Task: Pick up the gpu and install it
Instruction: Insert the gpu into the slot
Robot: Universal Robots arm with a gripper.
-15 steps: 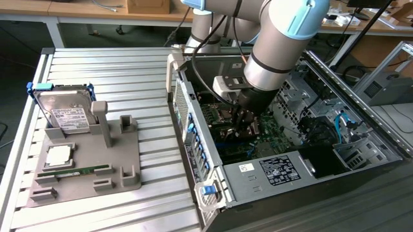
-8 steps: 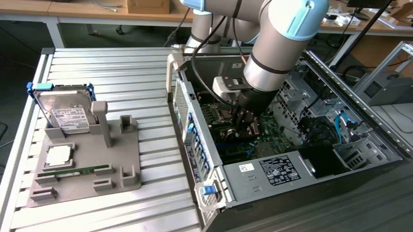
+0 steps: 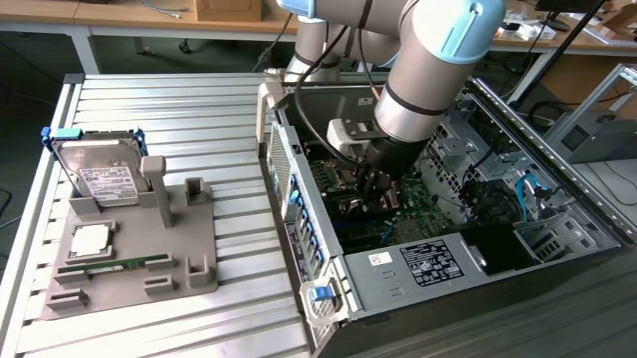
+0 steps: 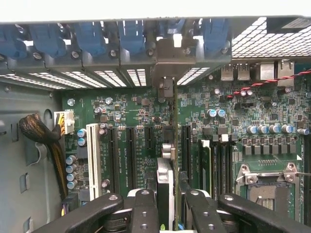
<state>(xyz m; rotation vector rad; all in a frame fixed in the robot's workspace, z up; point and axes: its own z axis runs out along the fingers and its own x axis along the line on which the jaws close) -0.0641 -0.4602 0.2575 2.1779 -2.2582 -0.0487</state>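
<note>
The gpu (image 4: pixel 165 177) is seen edge-on in the wrist view, a thin dark card with a silver part, standing upright over the green motherboard (image 4: pixel 126 109) between the long black expansion slots. Its far end reaches the grey bracket opening (image 4: pixel 170 56) at the case's rear wall. My gripper (image 4: pixel 167 196) is shut on the gpu, one black finger (image 4: pixel 145 208) on each side of the card. Whether the card sits in a slot I cannot tell. In the exterior view my gripper (image 3: pixel 381 190) is deep inside the open computer case (image 3: pixel 438 261), low over the board.
Blue slot latches (image 4: pixel 87 39) line the rear wall. A braided cable bundle (image 4: pixel 41 138) and the CPU socket (image 4: pixel 265 187) flank the slots. On the exterior view's left, a grey holder (image 3: pixel 139 253) carries a hard drive (image 3: pixel 100 175) and a green memory stick (image 3: pixel 115 265).
</note>
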